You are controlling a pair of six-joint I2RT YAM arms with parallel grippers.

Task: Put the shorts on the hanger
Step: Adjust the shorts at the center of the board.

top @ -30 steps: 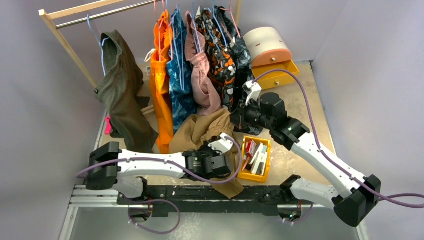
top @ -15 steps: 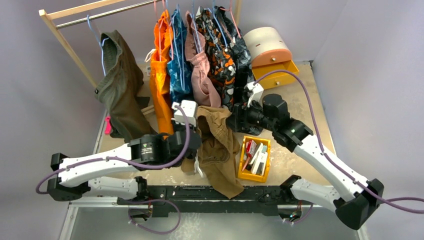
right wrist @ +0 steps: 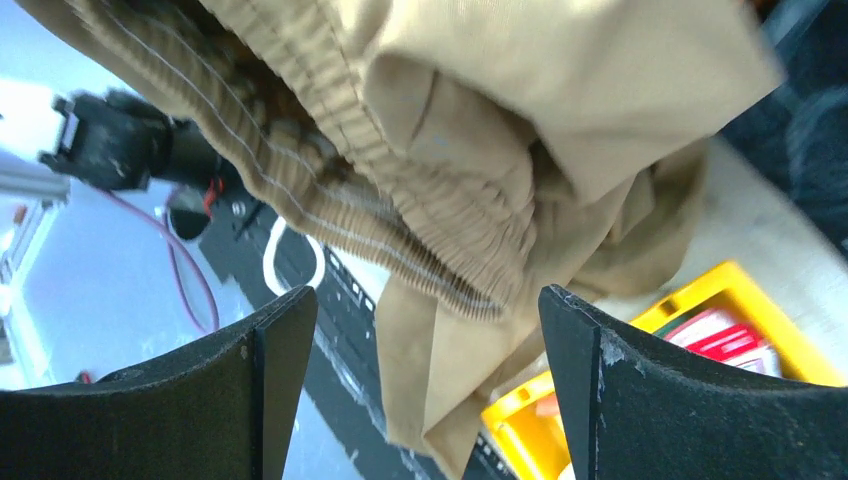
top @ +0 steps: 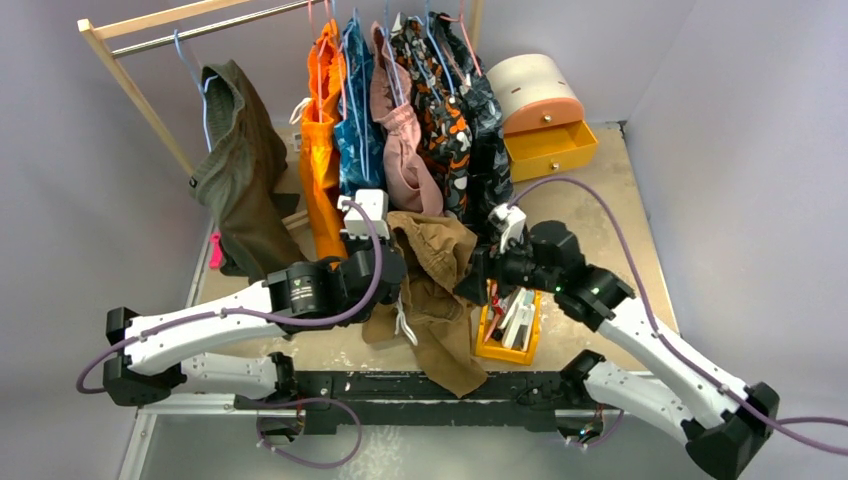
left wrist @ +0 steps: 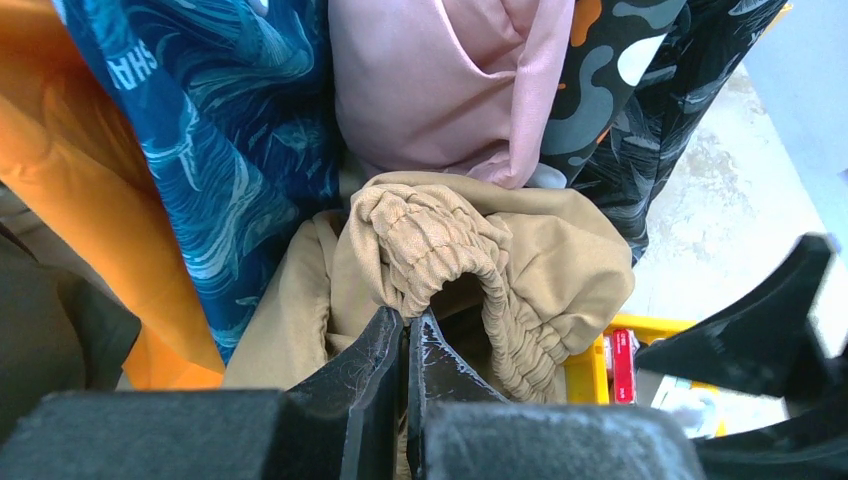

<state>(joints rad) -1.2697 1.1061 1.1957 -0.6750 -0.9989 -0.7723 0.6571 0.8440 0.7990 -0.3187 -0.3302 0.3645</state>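
Left wrist view: the left gripper [left wrist: 405, 325] is clenched. Its fingers [left wrist: 360, 350] are pressed together w/ barely a slit btwn them, pinching the tan cloth of the shorts [left wrist: 560, 270] right under the gathered waistband [left wrist: 430, 240], which bulges up over the tips. Behind hang a blue patterned garment [left wrist: 220, 130] and a pink garment [left wrist: 440, 80], both touching the tan cloth.

Top external view: the shorts hang off that clenched grip, lifted above the table [top: 600, 210] and just in front of the clothes on the rack [top: 130, 85]. The bunched waist sits up by the gripper, and the legs droop toward the near edge. A white drawstring [top: 404, 322] dangles at the front. Bright orange shorts [top: 320, 160] hang just left of the gripper, w/ an olive garment [top: 240, 180] farther left. A yellow bin [top: 497, 353] sits on the table just right of the hanging legs.

Right wrist view: the right gripper [right wrist: 428, 310] is released, its fingers [right wrist: 270, 380] spread wide w/ nothing clamped. A ribbed fold of the waistband lies just past the tips, roughly btwn them. Whether either finger brushes the cloth I can't tell from this angle — prob. a small gap. A corner of the bin shows below, at the right.
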